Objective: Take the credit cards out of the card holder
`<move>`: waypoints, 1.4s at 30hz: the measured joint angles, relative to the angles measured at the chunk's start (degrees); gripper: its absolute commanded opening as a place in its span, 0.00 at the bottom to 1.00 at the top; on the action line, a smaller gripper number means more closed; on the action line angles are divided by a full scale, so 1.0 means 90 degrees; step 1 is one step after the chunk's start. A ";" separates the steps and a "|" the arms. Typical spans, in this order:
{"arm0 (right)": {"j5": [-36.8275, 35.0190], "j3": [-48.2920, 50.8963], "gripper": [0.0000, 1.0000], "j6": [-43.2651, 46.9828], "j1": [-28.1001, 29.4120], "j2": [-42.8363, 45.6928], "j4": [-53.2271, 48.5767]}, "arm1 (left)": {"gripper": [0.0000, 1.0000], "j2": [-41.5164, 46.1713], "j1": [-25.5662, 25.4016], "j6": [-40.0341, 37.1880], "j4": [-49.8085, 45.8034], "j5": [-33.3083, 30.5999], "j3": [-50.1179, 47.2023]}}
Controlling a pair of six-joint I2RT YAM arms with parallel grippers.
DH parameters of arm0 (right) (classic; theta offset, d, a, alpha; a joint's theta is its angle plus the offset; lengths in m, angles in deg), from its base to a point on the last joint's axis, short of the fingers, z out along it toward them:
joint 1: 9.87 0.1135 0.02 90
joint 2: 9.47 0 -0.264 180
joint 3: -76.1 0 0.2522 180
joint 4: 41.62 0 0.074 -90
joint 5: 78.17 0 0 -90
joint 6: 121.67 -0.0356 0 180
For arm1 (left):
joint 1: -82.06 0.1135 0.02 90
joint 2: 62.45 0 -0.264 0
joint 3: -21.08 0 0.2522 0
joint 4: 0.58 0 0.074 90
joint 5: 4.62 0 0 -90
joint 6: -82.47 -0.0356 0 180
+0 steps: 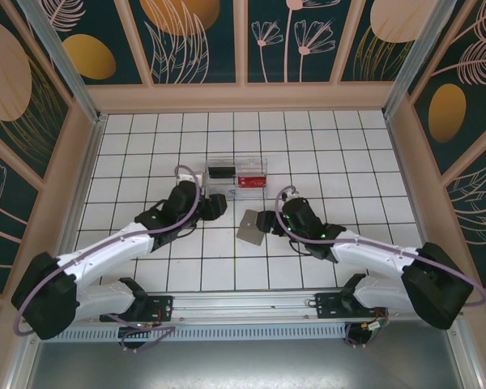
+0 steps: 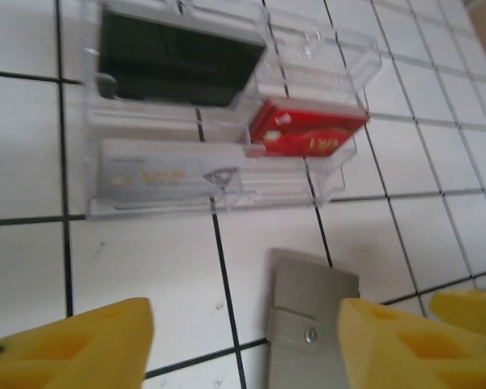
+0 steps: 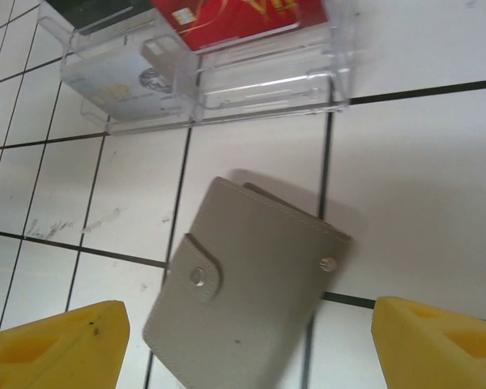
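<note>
Top external: card holder (image 1: 250,228) lies folded flat on the desk (image 1: 146,146), just beside the right hand (image 1: 267,220), near the clear tray (image 1: 236,173). Left wrist: left hand (image 2: 243,328) stands open, empty. Right wrist: the right one hovers above the holder, spread wide and empty; best to press it down before prying it open.

The red card (image 3: 251,20) in the clear tray (image 3: 267,81) has big gold letters on it. In the right wrist view they look like "VI", but the top edge of the picture cuts them off. In the left wrist view the gold writing on this card is too blurry to read. The silver card (image 2: 162,170) beside it has small gold writing and a small sign, also too blurry to read.
</note>
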 measured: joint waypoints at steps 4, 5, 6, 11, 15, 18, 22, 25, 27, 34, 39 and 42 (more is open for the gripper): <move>0.0075 0.0539 0.79 0.0073 -0.0211 0.0549 0.0061 | 0.47 -0.0714 -0.0512 -0.0068 -0.0138 -0.0233 0.0386; 0.0100 0.0661 0.79 0.0087 -0.0250 0.0699 0.0073 | 0.47 -0.0906 -0.0653 -0.0070 -0.0199 -0.0306 0.0498; 0.0121 0.0782 0.80 0.0102 -0.0282 0.0860 0.0083 | 0.46 -0.1086 -0.0787 -0.0075 -0.0274 -0.0359 0.0610; 0.0197 0.1146 0.80 0.0117 -0.0391 0.1574 0.0114 | 0.42 -0.1707 -0.1253 -0.0092 -0.0508 -0.0508 0.0971; 0.0216 0.1328 0.84 0.0117 -0.0469 0.2074 0.0146 | 0.43 -0.2113 -0.1494 -0.0090 -0.0680 -0.0651 0.1224; 0.0216 0.1435 0.84 0.0117 -0.0515 0.2271 0.0177 | 0.43 -0.2421 -0.1644 -0.0092 -0.0755 -0.0697 0.1430; 0.0219 0.1532 0.84 0.0117 -0.0554 0.2290 0.0189 | 0.43 -0.2812 -0.1746 -0.0097 -0.0814 -0.0726 0.1659; 0.0219 0.1591 0.84 0.0114 -0.0573 0.2290 0.0194 | 0.42 -0.3084 -0.1768 -0.0138 -0.0950 -0.0814 0.1841; 0.0219 0.1613 0.84 0.0117 -0.0585 0.2290 0.0204 | 0.41 -0.3247 -0.1766 -0.0160 -0.0998 -0.0865 0.1974; 0.0219 0.1630 0.84 0.0114 -0.0590 0.2288 0.0221 | 0.43 -0.3687 -0.1773 -0.0255 -0.1178 -0.1083 0.2271; 0.0219 0.1630 0.85 0.0114 -0.0590 0.2271 0.0228 | 0.44 -0.3903 -0.1797 -0.0328 -0.1307 -0.1195 0.2429; 0.0228 0.1630 0.85 0.0114 -0.0590 0.2222 0.0277 | 0.36 -0.3966 -0.1802 -0.0342 -0.1307 -0.1277 0.2494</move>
